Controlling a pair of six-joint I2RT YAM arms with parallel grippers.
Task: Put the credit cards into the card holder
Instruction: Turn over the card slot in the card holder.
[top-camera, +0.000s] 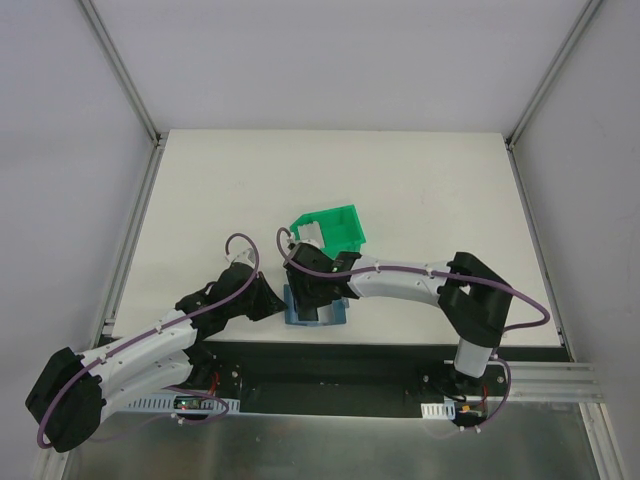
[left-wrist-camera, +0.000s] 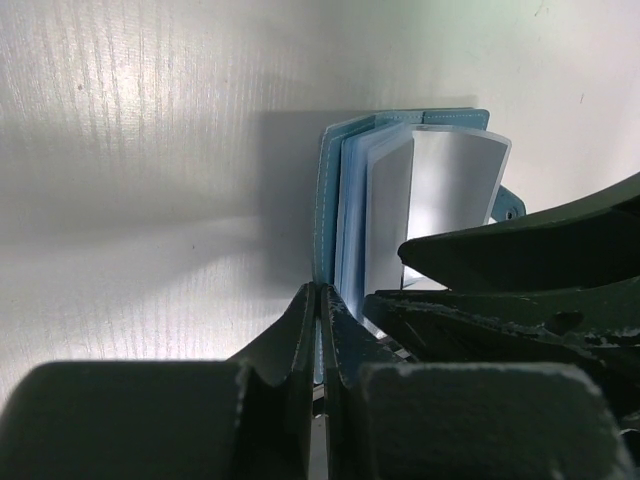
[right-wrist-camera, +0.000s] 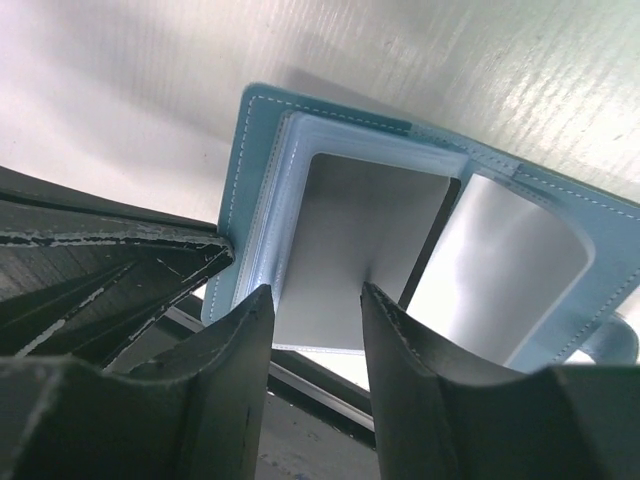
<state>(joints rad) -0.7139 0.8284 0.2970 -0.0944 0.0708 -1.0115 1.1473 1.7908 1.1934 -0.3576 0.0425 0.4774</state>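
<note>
Pale card (right-wrist-camera: 352, 232) seemingly inside open card holder (right-wrist-camera: 243, 150)

2 white arms (top-camera: 140, 347), black joints (top-camera: 482, 302), purple cables (top-camera: 244, 239)

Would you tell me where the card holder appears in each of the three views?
Top external: card holder lower centre, just below the green bin.
Left wrist: card holder centre, seen edge-on.
Right wrist: card holder centre, opened toward the camera.
Shared landmark: left gripper shut on its edge.
</note>
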